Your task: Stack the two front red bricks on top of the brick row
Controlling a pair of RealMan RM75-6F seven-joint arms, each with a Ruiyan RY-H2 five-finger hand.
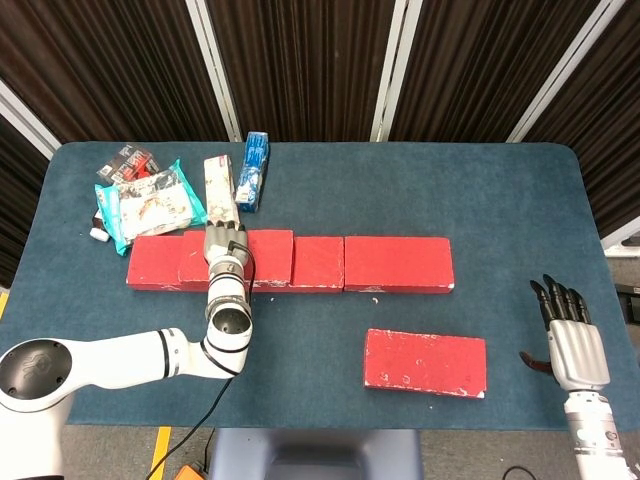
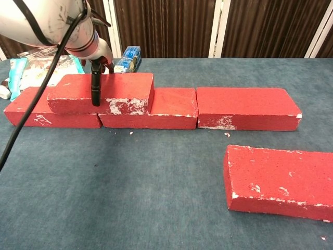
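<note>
Left hand (image 1: 225,243) fingers clamped across the stacked brick (image 2: 102,92); right hand (image 1: 571,330) fingers apart, idle; remaining front brick (image 1: 425,362), seemingly rigid, heavy and rough-faced, best grasped across its long sides.

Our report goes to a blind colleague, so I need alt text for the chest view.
The left robot hand grips a red brick stacked on the left end of a row of three red bricks on a blue table. Another red brick lies alone at front right, and snack packets sit behind the row at left.
</note>
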